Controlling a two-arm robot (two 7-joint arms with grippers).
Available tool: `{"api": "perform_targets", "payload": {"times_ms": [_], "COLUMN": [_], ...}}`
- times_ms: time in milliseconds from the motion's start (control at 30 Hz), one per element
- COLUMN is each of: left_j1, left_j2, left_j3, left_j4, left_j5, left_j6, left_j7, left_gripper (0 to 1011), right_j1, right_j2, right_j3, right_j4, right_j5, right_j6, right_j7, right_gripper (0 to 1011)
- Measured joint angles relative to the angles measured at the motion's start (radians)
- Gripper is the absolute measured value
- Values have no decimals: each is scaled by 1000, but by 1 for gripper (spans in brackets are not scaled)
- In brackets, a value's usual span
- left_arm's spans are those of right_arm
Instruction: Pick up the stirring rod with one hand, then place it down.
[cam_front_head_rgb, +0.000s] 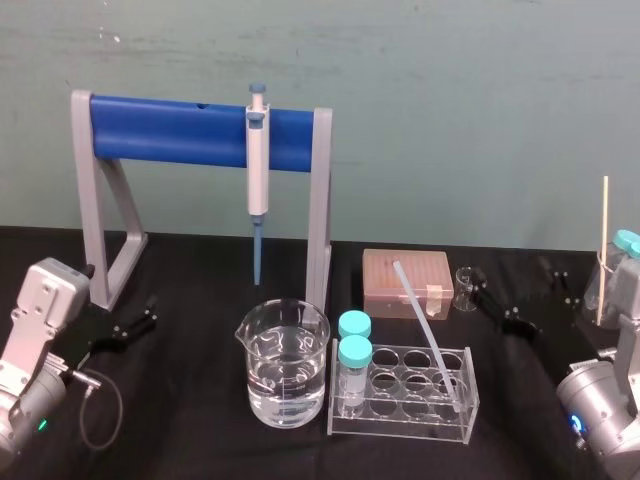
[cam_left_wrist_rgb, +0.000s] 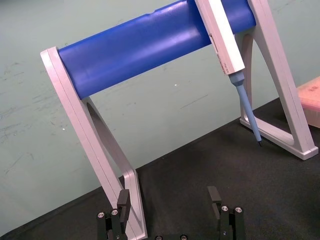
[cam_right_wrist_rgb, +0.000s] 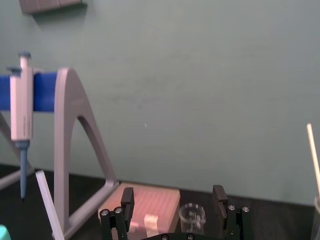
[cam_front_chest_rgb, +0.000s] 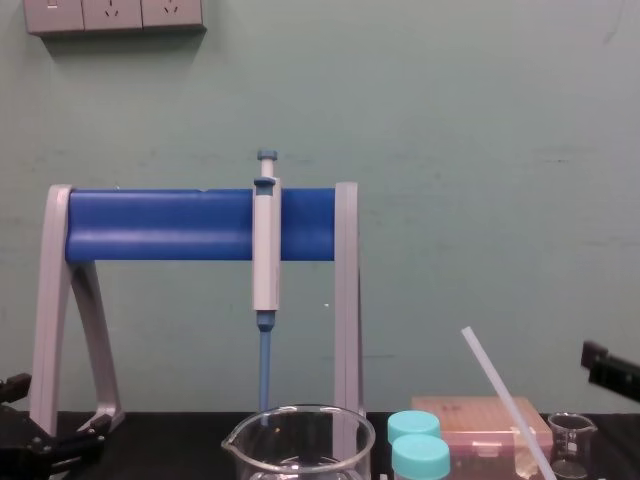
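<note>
The stirring rod (cam_front_head_rgb: 424, 322) is a thin whitish translucent stick. It leans in the clear tube rack (cam_front_head_rgb: 400, 412), its top tilted back toward the pink box; it also shows in the right wrist view (cam_right_wrist_rgb: 46, 204) and the chest view (cam_front_chest_rgb: 500, 392). My right gripper (cam_front_head_rgb: 528, 302) hovers low over the table to the right of the rod, apart from it, open and holding nothing (cam_right_wrist_rgb: 173, 197). My left gripper (cam_front_head_rgb: 135, 322) rests open at the far left by the stand's leg (cam_left_wrist_rgb: 170, 200).
A grey-and-blue stand (cam_front_head_rgb: 200, 130) carries a blue-tipped pipette (cam_front_head_rgb: 258, 170). A large beaker of water (cam_front_head_rgb: 283, 360) sits in front, left of the rack with two teal-capped tubes (cam_front_head_rgb: 354, 352). A pink tip box (cam_front_head_rgb: 405, 280) and small beaker (cam_front_head_rgb: 465, 288) stand behind. A thin tan stick (cam_front_head_rgb: 604, 250) rises at the far right.
</note>
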Motion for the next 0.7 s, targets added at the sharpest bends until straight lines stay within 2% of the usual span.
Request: {"api": "perform_targets", "payload": {"times_ms": [67,200,300,700], "left_j1": [0,0,0,0], "left_j2": [0,0,0,0], "left_j3": [0,0,0,0], "left_j4": [0,0,0,0], "left_j5": [0,0,0,0], "left_j6": [0,0,0,0], "left_j7": [0,0,0,0], "left_gripper": [1000,1000,1000,1001], "right_j1": [0,2,5,5], "right_j2": [6,16,22,21], "right_j3": [-4,-13,-16,-15], "right_j4": [-1,-1,4,4], "right_j5": [-3,-8,1,-2], "right_j6": [34,67,73,72], "right_j7": [3,13,33,30], "right_gripper": [1003,1003,1003,1003]}}
